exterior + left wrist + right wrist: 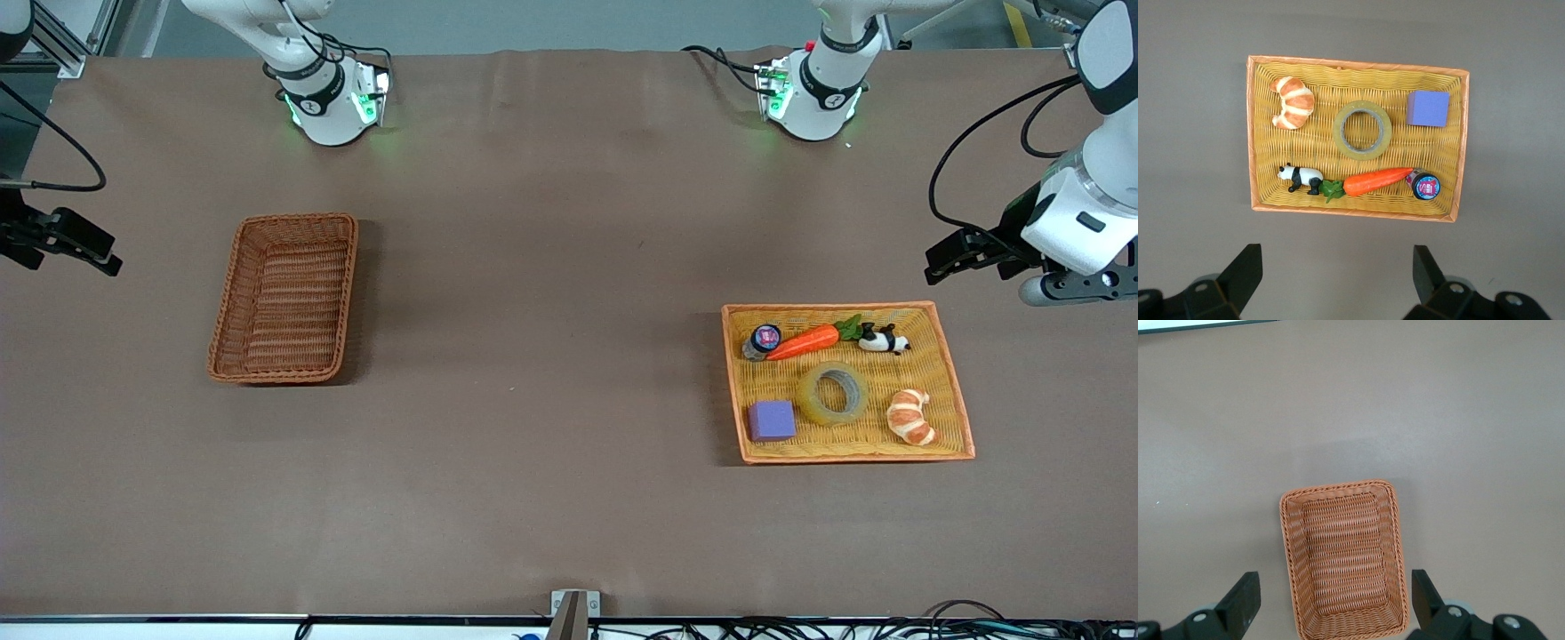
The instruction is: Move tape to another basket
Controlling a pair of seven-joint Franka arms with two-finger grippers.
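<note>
The tape [833,393] lies flat in the middle of the orange-yellow tray [942,391] at the left arm's end of the table; it also shows in the left wrist view [1362,129]. The dark reddish-brown basket [284,298] stands empty toward the right arm's end and shows in the right wrist view [1343,560]. My left gripper [944,260] is open and empty, high over the table beside the tray [1431,150], with its fingers wide apart [1336,267]. My right gripper [98,249] is open and empty, high over the table by the basket [1336,590].
The tray also holds a croissant [910,416], a purple block [771,420], a toy carrot [805,341], a small panda [883,340] and a small dark jar [763,341]. Bare brown table lies between the tray and the basket.
</note>
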